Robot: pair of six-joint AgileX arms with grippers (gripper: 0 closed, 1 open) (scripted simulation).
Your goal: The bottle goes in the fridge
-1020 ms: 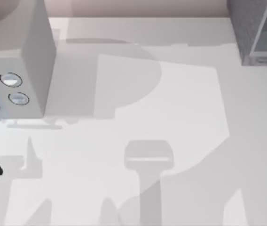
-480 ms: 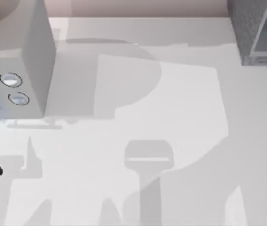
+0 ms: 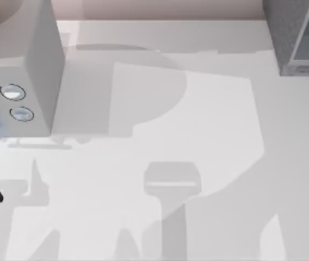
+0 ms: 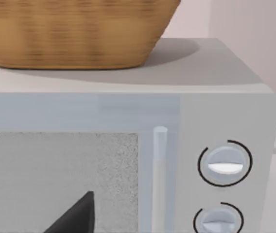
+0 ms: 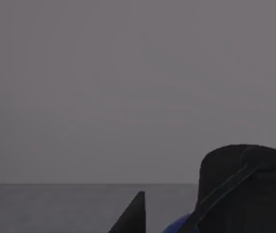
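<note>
Bottle: just beside right tool, apparently inside the fridge; cap upright.
Right tool state: cannot tell.

The top view looks down; the left wrist view faces the microwave closely (shared overhead).

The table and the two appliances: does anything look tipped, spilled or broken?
Nothing stands out. The microwave stands square at the table's left with a basket upright on top, and the fridge stands at the far right corner.
</note>
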